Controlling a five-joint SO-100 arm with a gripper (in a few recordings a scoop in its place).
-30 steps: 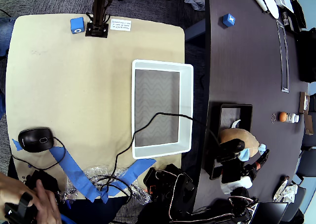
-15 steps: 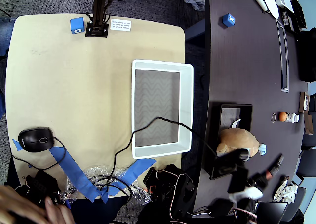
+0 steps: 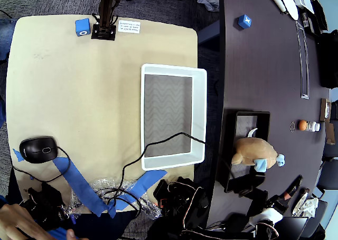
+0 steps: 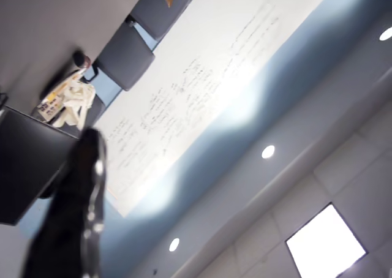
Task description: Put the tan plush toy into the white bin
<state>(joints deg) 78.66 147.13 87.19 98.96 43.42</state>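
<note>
The tan plush toy lies on its side across the black tray on the dark table, its light blue patches facing right. To the left, the white bin sits with nothing in it on the tan table, apart from the toy. My gripper hangs low at the bottom right, below and right of the toy and clear of it. The wrist view is tilted up at a ceiling and a whiteboard, with one dark finger showing and nothing on it.
A black cable crosses the bin's lower end. An orange ball and a blue cube rest on the dark table. On the tan table sit another blue cube, a mouse and blue tape. A person's hand is at bottom left.
My gripper has pulled off the toy and swung down to the lower right. The toy stays on the tray, now fully uncovered.
</note>
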